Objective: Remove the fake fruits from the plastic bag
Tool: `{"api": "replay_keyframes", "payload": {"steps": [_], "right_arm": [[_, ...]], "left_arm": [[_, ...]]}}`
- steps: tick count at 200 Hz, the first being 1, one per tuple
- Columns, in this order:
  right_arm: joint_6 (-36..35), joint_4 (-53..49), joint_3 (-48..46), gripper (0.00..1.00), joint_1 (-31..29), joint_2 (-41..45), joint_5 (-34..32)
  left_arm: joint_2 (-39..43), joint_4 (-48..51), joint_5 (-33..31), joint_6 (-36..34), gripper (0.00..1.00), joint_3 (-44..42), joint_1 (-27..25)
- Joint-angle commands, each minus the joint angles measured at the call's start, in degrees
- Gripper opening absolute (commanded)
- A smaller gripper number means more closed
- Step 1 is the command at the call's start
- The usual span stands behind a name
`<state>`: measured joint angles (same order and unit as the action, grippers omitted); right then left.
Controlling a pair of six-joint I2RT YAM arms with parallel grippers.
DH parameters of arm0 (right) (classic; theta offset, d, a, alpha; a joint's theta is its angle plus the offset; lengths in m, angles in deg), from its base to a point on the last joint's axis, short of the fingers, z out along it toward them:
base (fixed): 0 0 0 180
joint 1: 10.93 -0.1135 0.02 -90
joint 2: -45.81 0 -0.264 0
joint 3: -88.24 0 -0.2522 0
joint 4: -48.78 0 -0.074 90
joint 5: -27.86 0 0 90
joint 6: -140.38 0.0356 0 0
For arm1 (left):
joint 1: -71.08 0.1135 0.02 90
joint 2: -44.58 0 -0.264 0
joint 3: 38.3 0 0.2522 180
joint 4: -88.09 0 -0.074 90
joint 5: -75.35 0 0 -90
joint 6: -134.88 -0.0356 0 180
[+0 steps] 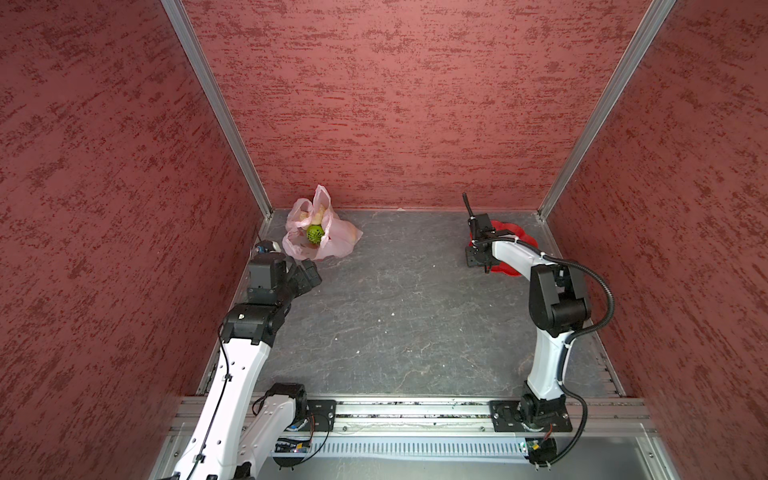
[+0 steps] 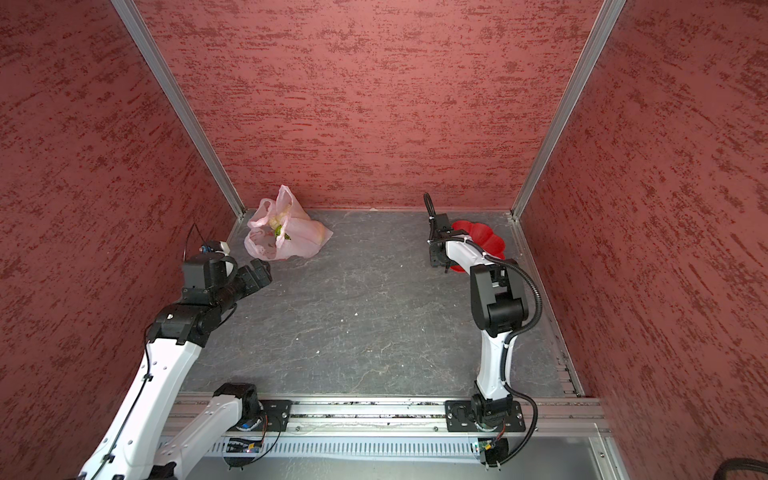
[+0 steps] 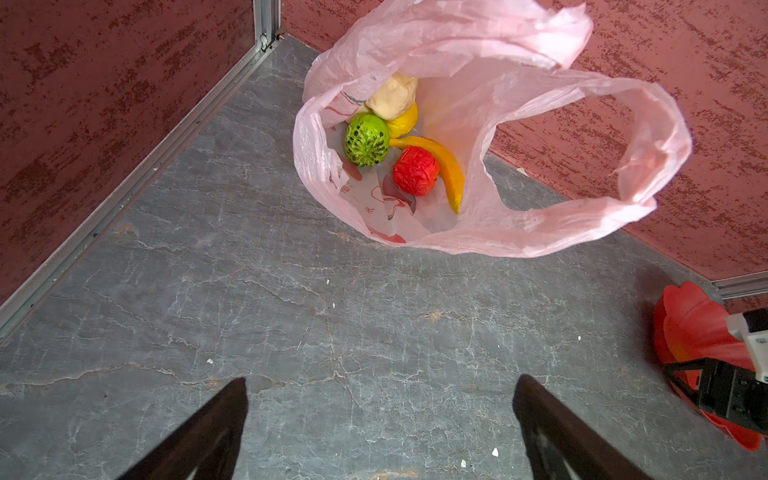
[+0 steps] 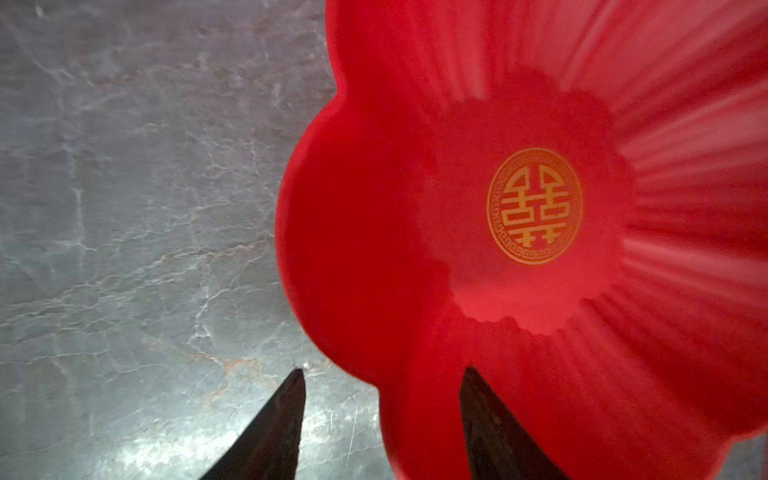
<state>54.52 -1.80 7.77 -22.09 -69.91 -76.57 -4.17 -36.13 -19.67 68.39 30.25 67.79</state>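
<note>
The pale-pink plastic bag (image 1: 336, 243) (image 2: 303, 243) lies open in the far left corner. In the left wrist view its mouth (image 3: 540, 232) shows the fake fruits inside: a green ball (image 3: 366, 140), a red ball (image 3: 415, 170), a yellow banana (image 3: 451, 170), a yellow ball (image 3: 405, 120) and a beige one (image 3: 392, 97). The green ball (image 1: 315, 235) also shows in a top view. My left gripper (image 3: 380, 380) (image 1: 309, 274) hangs open just in front of the bag, empty. My right gripper (image 4: 382, 370) (image 1: 482, 266) is closing on the rim of the red plate.
The red flower-shaped plate (image 1: 521, 239) (image 4: 540, 291) with a gold emblem sits at the far right, near the right wall, and holds no fruit. Red textured walls close in the grey stone-patterned floor (image 1: 395, 311) on three sides. A metal rail (image 1: 415, 409) runs along the front.
</note>
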Motion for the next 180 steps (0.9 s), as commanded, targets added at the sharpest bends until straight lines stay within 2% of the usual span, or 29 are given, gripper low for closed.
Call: {"api": "replay_keyframes", "payload": {"steps": [1,18,51,110,149,180], "right_arm": [[-2.7,-0.6,2.4,0.59,-0.3,-1.2,-2.6],[-3.3,-0.4,3.1,0.56,-0.2,-2.4,-3.5],[-4.2,-0.6,4.5,0.44,-0.2,-4.8,-5.7],[-6.3,0.1,5.0,0.34,-0.1,-6.4,-8.0],[-7.8,-0.1,5.2,0.19,-0.1,-6.7,-9.0],[-7.3,-1.8,5.2,0.07,-0.1,-6.0,-6.9]], "left_arm": [[-0.5,-0.3,-0.9,-0.8,0.99,1.8,-0.5],[-0.9,-0.2,-1.0,-0.8,0.99,2.1,-0.8],[-1.2,-0.7,-1.3,-0.5,0.99,2.1,-1.1],[-1.2,-0.9,-0.7,-0.6,1.0,2.8,-1.2],[-0.3,-0.7,-0.8,-0.7,0.99,3.2,-1.3],[0.8,-0.4,-0.5,-0.5,0.99,2.6,-1.3]]}}
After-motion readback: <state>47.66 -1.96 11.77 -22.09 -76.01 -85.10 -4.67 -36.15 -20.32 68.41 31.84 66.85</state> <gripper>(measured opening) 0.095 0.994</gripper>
